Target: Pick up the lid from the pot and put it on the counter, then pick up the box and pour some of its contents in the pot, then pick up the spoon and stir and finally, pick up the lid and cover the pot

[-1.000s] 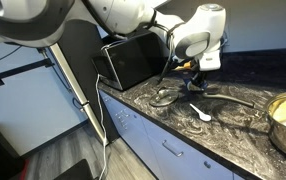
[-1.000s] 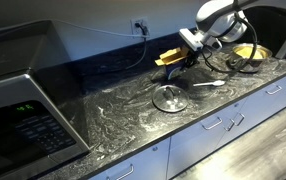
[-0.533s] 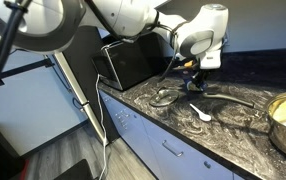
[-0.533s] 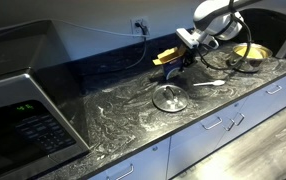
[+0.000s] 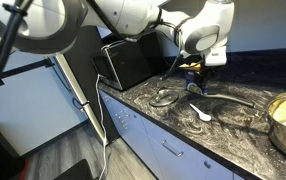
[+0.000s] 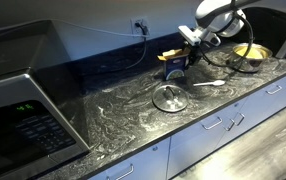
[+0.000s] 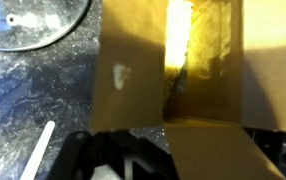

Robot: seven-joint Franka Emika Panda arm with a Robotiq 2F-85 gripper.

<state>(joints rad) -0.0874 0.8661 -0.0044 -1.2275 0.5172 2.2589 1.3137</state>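
Your lid (image 6: 169,97) is off and lies flat on the counter (image 6: 113,120), so that step looks done. Near it the box (image 6: 173,62) stands on the counter under your gripper (image 6: 189,55), whose jaws are spread wide and hold nothing. Further right the spoon (image 6: 209,84) lies flat and the pot (image 6: 249,52) is open, so stirring and covering are left, I think.

The claw (image 6: 192,41) now stands spread and higher, still around the box (image 6: 173,62), which sits upright on the tabletop (image 6: 123,112) instead of hanging tilted.
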